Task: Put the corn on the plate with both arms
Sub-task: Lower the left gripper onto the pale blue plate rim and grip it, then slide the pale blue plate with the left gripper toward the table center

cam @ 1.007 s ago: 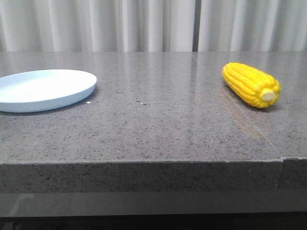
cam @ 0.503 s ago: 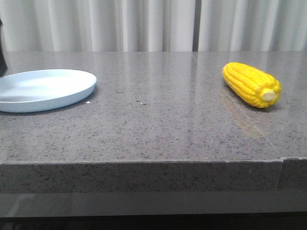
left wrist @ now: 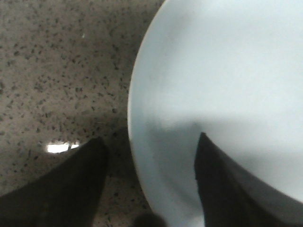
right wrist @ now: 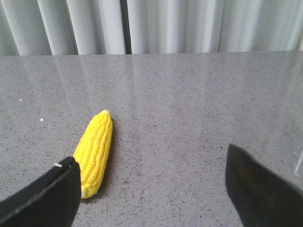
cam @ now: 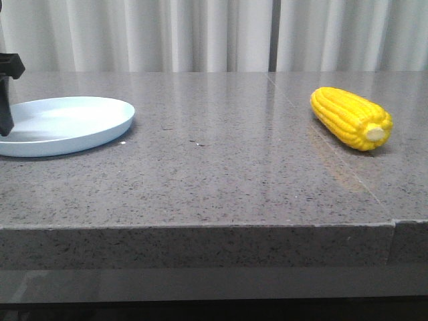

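Note:
The yellow corn (cam: 351,118) lies on the grey stone table at the right, its cream stub end towards the front. The pale blue plate (cam: 67,124) sits at the left. My left gripper (cam: 5,110) shows at the far left edge, over the plate's left side. In the left wrist view it (left wrist: 150,146) is open and straddles the plate's rim (left wrist: 137,142), one finger over the table and one over the plate. My right gripper (right wrist: 151,175) is open and empty. The corn (right wrist: 96,151) lies just ahead of one of its fingertips (right wrist: 52,194).
The grey speckled table (cam: 221,167) has a front edge (cam: 200,227) near the camera and a seam at the right. White curtains (cam: 200,33) hang behind the table.
My left gripper has come into the front view at the far left and lowered beside the plate. The corn and plate have not moved.

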`<state>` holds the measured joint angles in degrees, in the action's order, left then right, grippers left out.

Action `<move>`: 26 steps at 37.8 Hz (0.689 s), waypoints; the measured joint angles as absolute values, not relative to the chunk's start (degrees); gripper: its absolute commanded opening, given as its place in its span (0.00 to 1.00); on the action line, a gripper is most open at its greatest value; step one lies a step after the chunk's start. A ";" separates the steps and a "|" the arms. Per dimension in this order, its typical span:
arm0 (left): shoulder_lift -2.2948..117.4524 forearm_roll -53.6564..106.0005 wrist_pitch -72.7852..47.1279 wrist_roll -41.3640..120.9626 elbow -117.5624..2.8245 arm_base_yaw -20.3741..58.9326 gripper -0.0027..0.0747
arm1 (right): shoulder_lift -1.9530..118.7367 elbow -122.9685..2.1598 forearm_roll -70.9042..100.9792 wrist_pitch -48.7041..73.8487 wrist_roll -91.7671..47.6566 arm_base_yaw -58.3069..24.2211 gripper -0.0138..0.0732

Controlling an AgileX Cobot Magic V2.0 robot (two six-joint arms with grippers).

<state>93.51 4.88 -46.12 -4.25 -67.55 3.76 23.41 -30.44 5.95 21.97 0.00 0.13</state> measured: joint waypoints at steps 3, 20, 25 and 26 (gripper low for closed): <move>93.50 4.88 -46.12 -4.25 -67.55 3.76 0.21 | 23.41 -30.44 5.95 21.97 0.00 0.13 0.90; 93.35 7.59 -43.99 -3.83 -68.50 4.27 0.01 | 23.41 -30.44 5.95 21.97 0.00 0.13 0.90; 92.93 9.74 -44.54 -3.02 -71.89 6.35 0.01 | 23.41 -30.44 5.95 21.97 0.00 0.13 0.90; 92.93 10.18 -44.80 -2.89 -72.99 6.88 0.01 | 23.41 -30.44 5.95 21.97 0.00 0.13 0.90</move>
<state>92.93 10.18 -44.80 -2.89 -72.99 6.88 23.41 -30.44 5.95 21.97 0.00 0.13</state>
